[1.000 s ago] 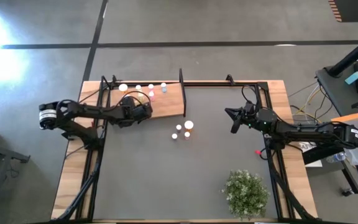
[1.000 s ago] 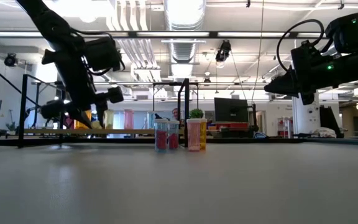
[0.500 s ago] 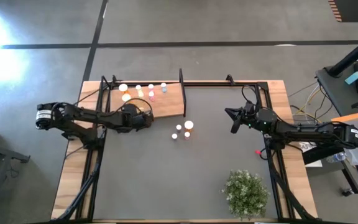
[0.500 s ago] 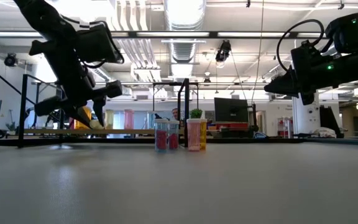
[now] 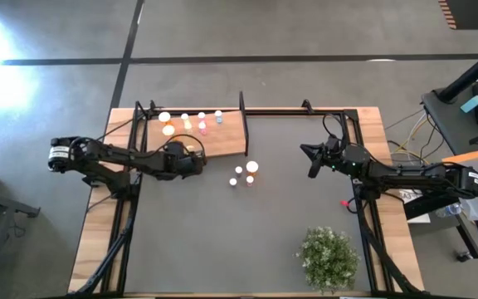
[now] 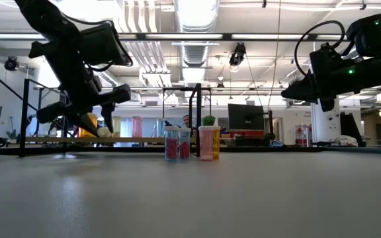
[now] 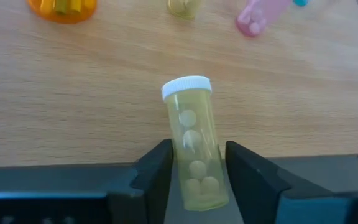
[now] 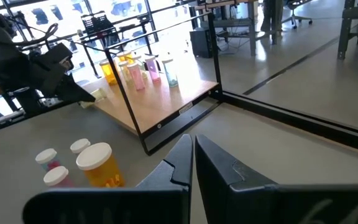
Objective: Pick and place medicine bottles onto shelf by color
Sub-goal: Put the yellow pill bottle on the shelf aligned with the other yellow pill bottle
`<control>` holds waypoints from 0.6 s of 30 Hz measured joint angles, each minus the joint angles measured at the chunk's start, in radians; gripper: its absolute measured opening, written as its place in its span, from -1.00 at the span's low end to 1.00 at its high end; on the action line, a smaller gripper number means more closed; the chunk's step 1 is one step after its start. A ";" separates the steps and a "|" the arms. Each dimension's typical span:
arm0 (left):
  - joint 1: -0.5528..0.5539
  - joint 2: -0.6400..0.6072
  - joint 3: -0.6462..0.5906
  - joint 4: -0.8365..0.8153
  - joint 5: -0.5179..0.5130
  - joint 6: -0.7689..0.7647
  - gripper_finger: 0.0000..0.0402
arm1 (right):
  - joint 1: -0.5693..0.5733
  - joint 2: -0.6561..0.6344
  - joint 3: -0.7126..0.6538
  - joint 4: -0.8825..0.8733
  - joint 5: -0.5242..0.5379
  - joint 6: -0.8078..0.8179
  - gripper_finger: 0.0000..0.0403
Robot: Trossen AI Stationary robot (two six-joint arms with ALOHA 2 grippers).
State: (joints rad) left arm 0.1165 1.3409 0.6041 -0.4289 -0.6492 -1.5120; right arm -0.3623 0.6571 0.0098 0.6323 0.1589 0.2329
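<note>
My left gripper [image 5: 191, 159] is at the near edge of the wooden shelf [image 5: 222, 137] and is open around a yellow-green medicine bottle [image 7: 191, 146] with a white cap. Several bottles stand along the shelf's far side: orange [image 5: 165, 118], pink [image 5: 202, 127] and blue [image 5: 218, 114]. A larger orange bottle [image 5: 252, 167] and small pink and blue ones [image 5: 233, 181] stand on the mat to the right of the shelf. My right gripper [image 5: 312, 162] is shut and empty above the mat, right of these bottles. My left gripper has the yellow-green bottle's lower body [image 7: 199, 177] between its two fingers [image 7: 160, 168], one on each side. The fingers slant down toward the far edge and lie along the bottle. Its cap [image 7: 186, 87] points away over the board. Whether it touches the board, I cannot tell.
A thin black post [image 5: 241, 101] and a black frame [image 5: 305, 108] run along the shelf's right side and the table's far edge. A green bushy plant [image 5: 329, 257] stands at the near right. The table bottles show in the low view [image 6: 190, 143].
My left gripper has moved slightly toward the table's near edge, at the shelf's near edge. An orange bottle on the shelf's left part, which the arm covered before, now shows.
</note>
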 joint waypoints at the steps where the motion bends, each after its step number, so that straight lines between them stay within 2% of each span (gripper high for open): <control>1: 0.000 0.000 0.001 0.000 -0.005 0.000 -0.29 | 0.000 0.000 0.000 0.000 0.000 0.000 -0.95; 7: 0.015 0.001 0.023 -0.026 -0.003 0.002 -0.15 | 0.000 0.000 0.000 0.000 0.000 0.000 -0.95; 15: 0.122 0.002 0.197 -0.282 0.128 0.010 -0.15 | 0.000 0.000 0.000 0.000 0.000 0.000 -0.95; 18: 0.159 0.003 0.255 -0.317 0.166 0.028 -0.15 | 0.000 0.000 0.000 0.000 0.000 0.000 -0.95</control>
State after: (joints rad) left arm 0.2760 1.3437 0.8593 -0.7460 -0.4835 -1.4837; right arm -0.3626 0.6571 0.0097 0.6323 0.1593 0.2325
